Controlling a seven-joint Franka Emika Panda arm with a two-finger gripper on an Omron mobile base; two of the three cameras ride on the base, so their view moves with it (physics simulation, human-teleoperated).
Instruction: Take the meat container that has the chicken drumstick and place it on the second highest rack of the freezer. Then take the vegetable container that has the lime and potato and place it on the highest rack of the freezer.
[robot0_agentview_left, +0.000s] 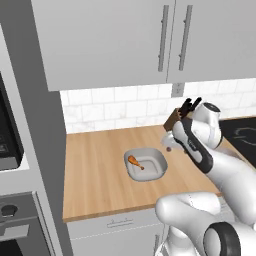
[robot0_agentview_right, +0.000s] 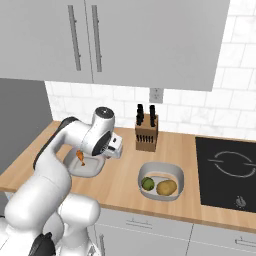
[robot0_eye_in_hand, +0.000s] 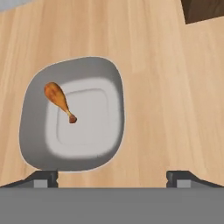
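Note:
The meat container (robot0_agentview_left: 156, 169) is a grey rounded tray on the wooden counter, with the chicken drumstick (robot0_agentview_left: 135, 161) lying in its left part. My gripper (robot0_agentview_left: 168, 146) hovers just above and to the right of it, open and holding nothing. In the hand view the tray (robot0_eye_in_hand: 30, 131) lies below with the drumstick (robot0_eye_in_hand: 59, 99) inside it. The gripper (robot0_eye_in_hand: 113, 177) has its fingertips (robot0_eye_in_hand: 46, 177) wide apart near the tray's edge. The vegetable container (robot0_agentview_right: 175, 172) holds the lime (robot0_agentview_right: 147, 183) and the potato (robot0_agentview_right: 167, 187). The freezer and its racks are out of view.
A wooden knife block (robot0_agentview_right: 146, 132) stands against the tiled wall behind the two containers. A black cooktop (robot0_agentview_right: 230, 167) lies at the right end of the counter. Wall cabinets (robot0_agentview_left: 110, 40) hang overhead. A tall grey panel (robot0_agentview_left: 45, 150) bounds the counter's left end.

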